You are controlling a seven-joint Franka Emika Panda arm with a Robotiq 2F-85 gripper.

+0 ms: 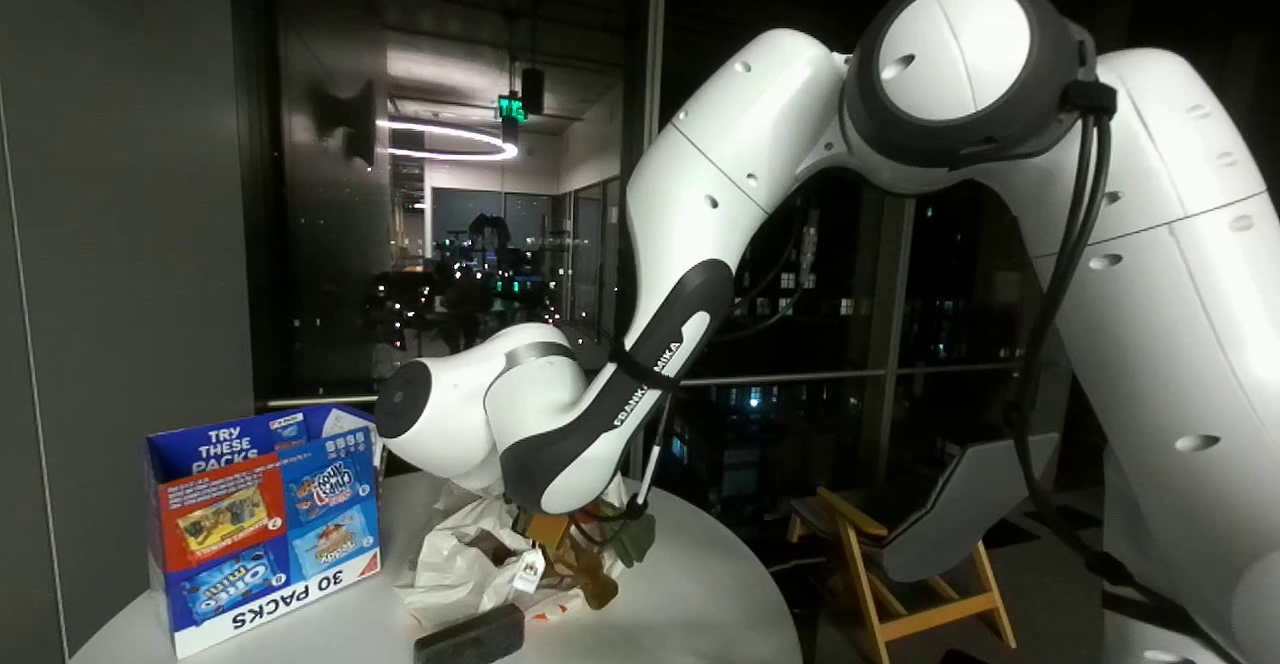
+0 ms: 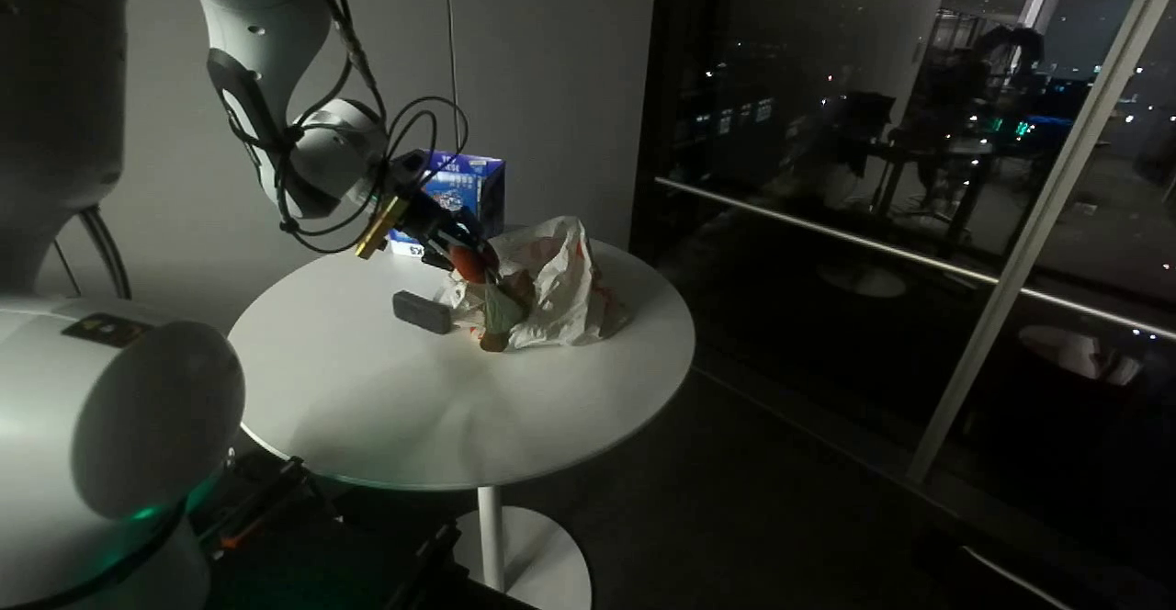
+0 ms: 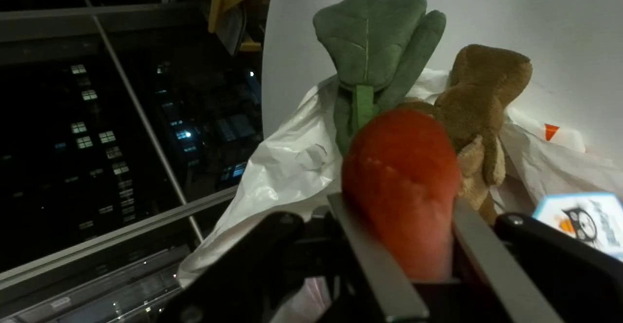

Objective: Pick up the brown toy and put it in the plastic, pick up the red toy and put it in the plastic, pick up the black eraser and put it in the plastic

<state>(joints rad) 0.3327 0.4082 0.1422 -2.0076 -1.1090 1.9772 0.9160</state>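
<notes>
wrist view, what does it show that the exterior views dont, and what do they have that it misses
Only the wrist view clearly shows the pale vein on a green leaf and the cat-like print on the tag. Only the exterior views show the black eraser, snack box and white arm. All share the plastic bag and brown toy; the red toy held by the gripper appears in the wrist view and in an exterior view.
</notes>
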